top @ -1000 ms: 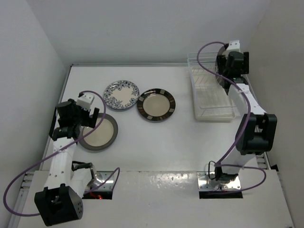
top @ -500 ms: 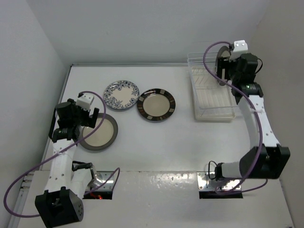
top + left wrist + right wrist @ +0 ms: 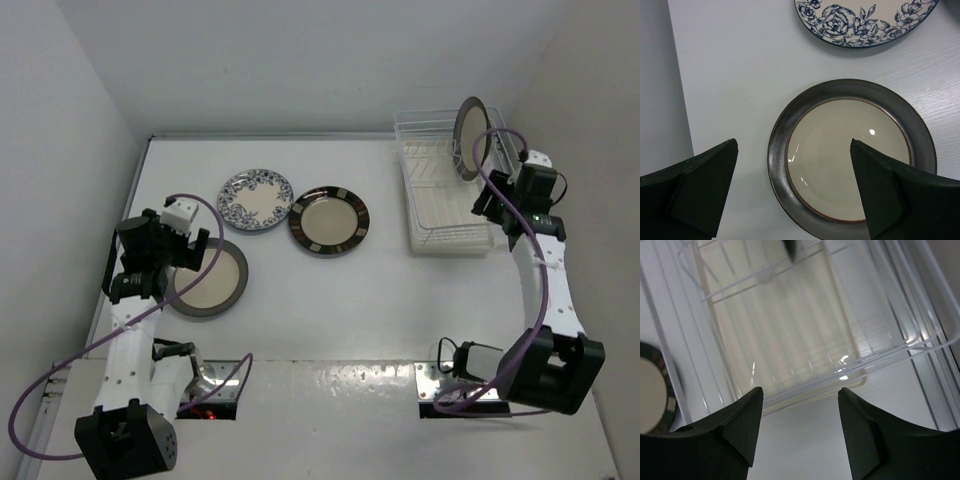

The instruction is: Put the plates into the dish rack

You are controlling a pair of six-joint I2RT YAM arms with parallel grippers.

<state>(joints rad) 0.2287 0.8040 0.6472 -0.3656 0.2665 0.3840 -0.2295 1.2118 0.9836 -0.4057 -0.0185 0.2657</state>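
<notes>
On the left gripper (image 3: 792, 165), jaws spread wide with nothing between, hanging straight above the plain dark-rimmed plate (image 3: 852, 160), flat on the tabletop (image 3: 350, 300) near its left edge. Just beyond that, the blue floral plate (image 3: 256, 200), and just beside it the checked-rim plate (image 3: 329, 221), both lying flat. On the right gripper (image 3: 800, 410), jaws likewise spread and empty, looking down on the near end of the dish rack (image 3: 920, 345), close by its right side. At the rack's far end, one dark-rimmed plate (image 3: 470, 138) standing on edge, tilted a little. Judging by that: one of four loaded, three to go, and the step in hand the right gripper's move away from the racked plate. Next, most likely: over to the checked-rim plate, lower, slip one jaw under the rim, pinch, tip upright, then carry across to the rack.
</notes>
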